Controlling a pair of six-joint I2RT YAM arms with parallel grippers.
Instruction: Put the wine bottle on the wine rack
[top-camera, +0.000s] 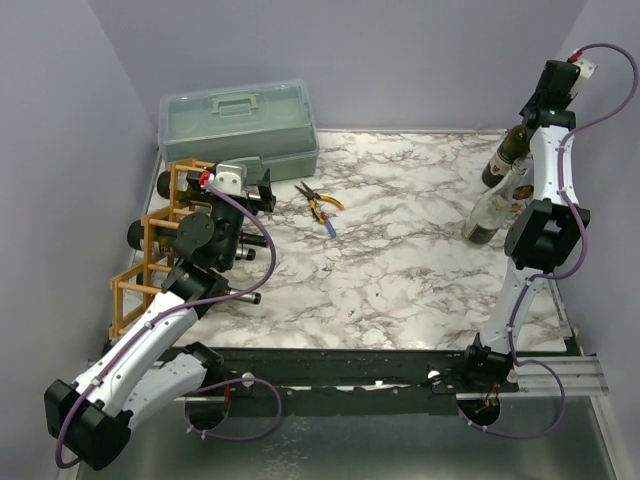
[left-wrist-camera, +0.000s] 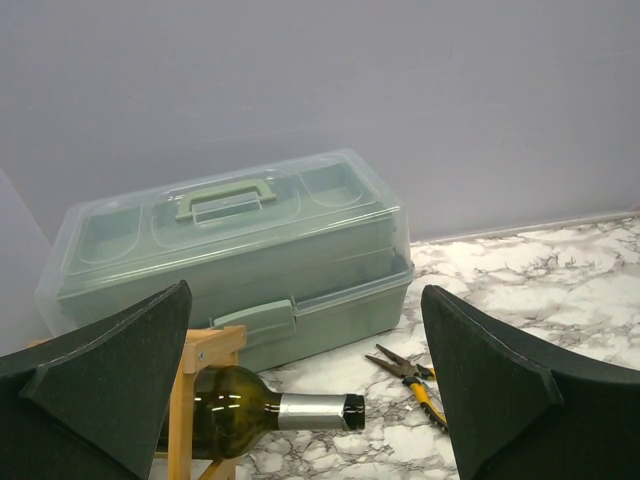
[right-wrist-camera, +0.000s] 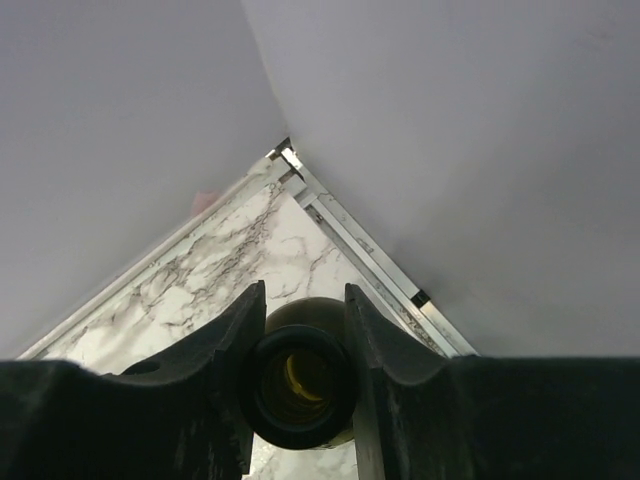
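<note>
Low in its wrist view, the right gripper (right-wrist-camera: 303, 300) clamps the wine bottle (right-wrist-camera: 300, 385) by the neck, likely heavy, slick, breakable glass; the left gripper (left-wrist-camera: 305, 292) gapes.

No text, label, brand or number can be read on anything.

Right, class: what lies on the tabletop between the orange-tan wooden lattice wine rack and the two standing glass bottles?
Only yellow-handled metal pliers and a small blue-handled tool, on the otherwise bare white marble-patterned tabletop; the top view shows it.
</note>
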